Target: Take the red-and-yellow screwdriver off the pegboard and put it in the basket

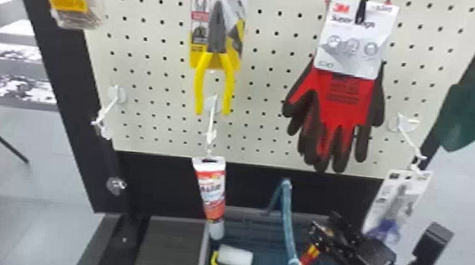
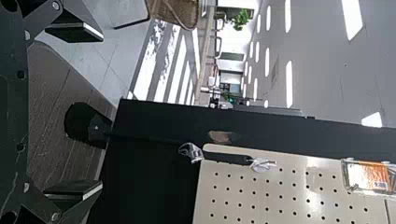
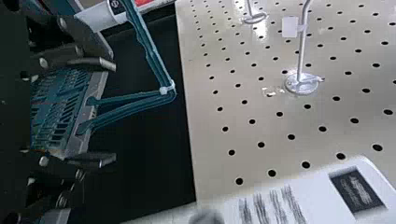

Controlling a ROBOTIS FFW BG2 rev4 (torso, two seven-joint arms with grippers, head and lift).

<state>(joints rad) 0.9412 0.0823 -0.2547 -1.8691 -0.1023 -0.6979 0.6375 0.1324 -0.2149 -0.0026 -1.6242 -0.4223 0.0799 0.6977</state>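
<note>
Low at the right in the head view is my right gripper (image 1: 322, 228), over the right part of the blue basket (image 1: 202, 258). Just below its fingers shows the red-and-yellow screwdriver (image 1: 310, 256), tilted, close to the basket's blue handle (image 1: 289, 225); whether it rests in the basket or is in the air I cannot tell. In the right wrist view my right gripper (image 3: 112, 112) is about half open, with the grey-rimmed basket (image 3: 80, 140) showing between its fingers. My left gripper (image 2: 101, 111) is open and empty in the left wrist view, left of the pegboard (image 2: 275, 186).
Pliers (image 1: 215, 58), red gloves (image 1: 344, 102), a tube (image 1: 211, 193) and scissors (image 1: 391, 221) hang at the pegboard (image 1: 262, 116). White hooks (image 1: 211, 119) stick out toward me. A paint roller (image 1: 234, 258) lies in the basket. A green trowel (image 1: 468, 113) is at the right edge.
</note>
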